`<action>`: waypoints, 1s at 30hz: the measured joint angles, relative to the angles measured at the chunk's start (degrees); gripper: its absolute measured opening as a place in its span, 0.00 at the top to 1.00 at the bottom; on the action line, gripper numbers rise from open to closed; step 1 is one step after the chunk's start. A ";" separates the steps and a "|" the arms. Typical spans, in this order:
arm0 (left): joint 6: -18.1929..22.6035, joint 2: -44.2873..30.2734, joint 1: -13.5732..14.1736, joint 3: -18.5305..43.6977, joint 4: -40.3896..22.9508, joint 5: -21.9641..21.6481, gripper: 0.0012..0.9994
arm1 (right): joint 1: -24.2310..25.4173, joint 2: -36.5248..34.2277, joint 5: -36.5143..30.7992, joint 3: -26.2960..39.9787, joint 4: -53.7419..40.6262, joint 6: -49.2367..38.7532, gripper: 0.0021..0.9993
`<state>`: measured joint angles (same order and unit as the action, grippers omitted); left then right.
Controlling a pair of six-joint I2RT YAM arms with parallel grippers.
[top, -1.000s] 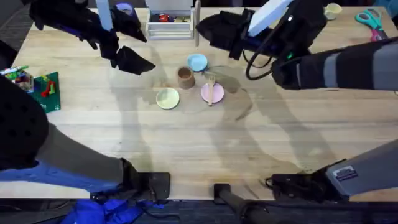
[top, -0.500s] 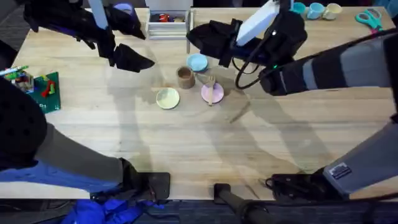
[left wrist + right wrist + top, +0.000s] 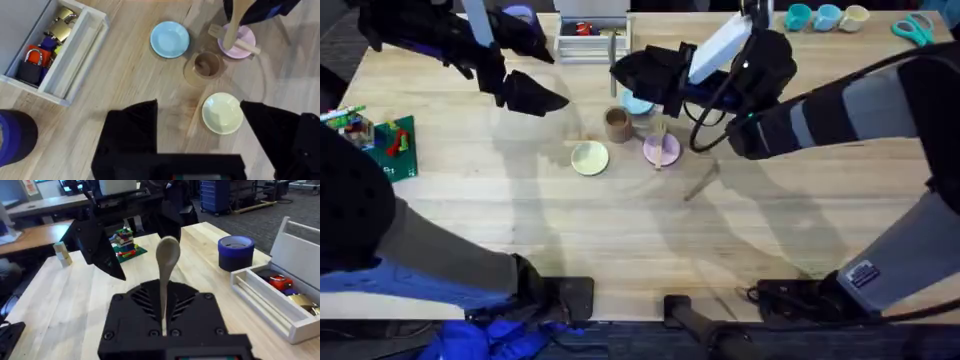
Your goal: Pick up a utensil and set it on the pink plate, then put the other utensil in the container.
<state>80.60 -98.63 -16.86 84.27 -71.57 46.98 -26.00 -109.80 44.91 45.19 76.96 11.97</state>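
The wooden surface [image 3: 620, 230] carries everything. The right arm reaches across it from the lower right, its gripper [image 3: 638, 78] over the light blue plate [image 3: 170, 39] at the far side of the cluster of dishes. The left gripper [image 3: 535, 97] hangs over the far left part of the surface, well apart from the dishes, its fingers [image 3: 131, 130] spread wide with nothing between them.

A white bin [image 3: 55, 52] holding padlocks sits at the far edge, with a dark blue tub [image 3: 235, 251] beside it. A toy-brick model on a green base [image 3: 388, 145] lies at the left edge.

The pale yellow plate [image 3: 589, 158] and the pink plate [image 3: 662, 149] lie near the middle, apart from each other. The fork [image 3: 660, 140] lies across the pink plate, its ends reaching past the rim. The tan container [image 3: 617, 124] stands upright between the blue and yellow plates, just beside the pink one.

The spoon [image 3: 166, 265] is clamped by its handle in the right gripper's closed fingers, bowl pointing up
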 joint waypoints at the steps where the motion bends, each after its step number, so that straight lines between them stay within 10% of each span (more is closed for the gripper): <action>1: 0.00 0.02 0.00 0.00 0.00 0.00 0.01 | 0.00 -0.11 0.00 0.00 0.20 -0.02 0.97; 30: 0.01 0.02 0.00 0.00 -0.01 0.00 0.01 | -0.80 -10.35 -1.25 -0.42 5.28 -0.02 0.97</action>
<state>80.61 -98.61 -16.86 84.27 -71.58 46.98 -26.80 -120.15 43.66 44.77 82.24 11.94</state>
